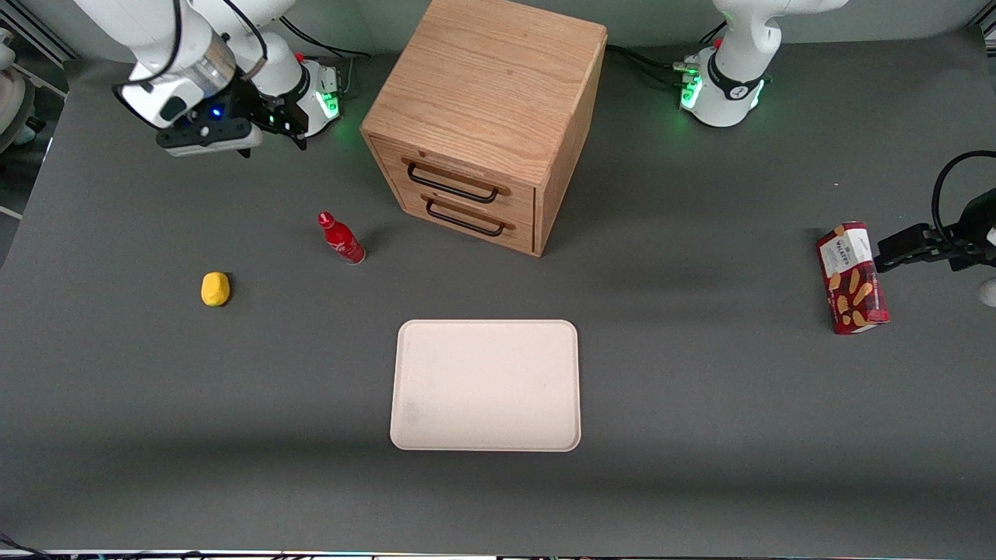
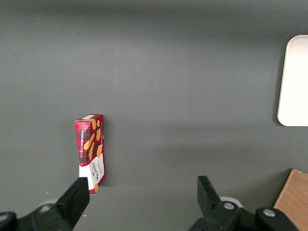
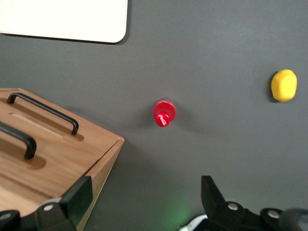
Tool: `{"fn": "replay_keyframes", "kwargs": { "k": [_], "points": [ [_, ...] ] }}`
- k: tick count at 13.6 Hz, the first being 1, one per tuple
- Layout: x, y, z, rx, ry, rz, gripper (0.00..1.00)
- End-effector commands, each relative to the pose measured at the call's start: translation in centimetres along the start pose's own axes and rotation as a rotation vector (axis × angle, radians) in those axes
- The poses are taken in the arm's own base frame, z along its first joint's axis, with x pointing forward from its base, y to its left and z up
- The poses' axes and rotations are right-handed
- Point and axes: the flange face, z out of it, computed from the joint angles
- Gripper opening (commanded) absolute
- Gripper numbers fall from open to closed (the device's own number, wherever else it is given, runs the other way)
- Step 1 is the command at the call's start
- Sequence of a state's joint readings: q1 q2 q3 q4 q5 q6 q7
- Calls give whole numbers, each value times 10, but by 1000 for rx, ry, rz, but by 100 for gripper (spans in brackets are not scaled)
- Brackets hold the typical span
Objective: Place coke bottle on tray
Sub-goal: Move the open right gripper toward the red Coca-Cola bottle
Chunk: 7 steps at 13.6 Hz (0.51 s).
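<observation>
— Where is your claw, and what has it got?

— My claw hangs high above the desk, near my arm's base, with its two fingers spread wide apart and nothing between them.

— What lies on the desk, going across the front view?

— First a small yellow lump, toward my end. Then the coke bottle, upright on bare desk, nearer the front camera than my claw and just beside the wooden drawer cabinet. The tray lies in front of the cabinet, well apart from the bottle. A red snack box stands toward the parked arm's end.
</observation>
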<state>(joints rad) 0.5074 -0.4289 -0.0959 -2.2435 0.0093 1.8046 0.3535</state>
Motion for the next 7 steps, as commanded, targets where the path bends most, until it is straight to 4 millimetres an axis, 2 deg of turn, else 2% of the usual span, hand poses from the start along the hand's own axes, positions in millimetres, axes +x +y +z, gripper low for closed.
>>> {"fn": "replay_keyframes", "kwargs": {
  "k": [1, 7],
  "points": [
    [-4, 3, 34, -7, 44, -25, 100],
    [9, 0, 107, -29, 60, -34, 100]
  ]
}}
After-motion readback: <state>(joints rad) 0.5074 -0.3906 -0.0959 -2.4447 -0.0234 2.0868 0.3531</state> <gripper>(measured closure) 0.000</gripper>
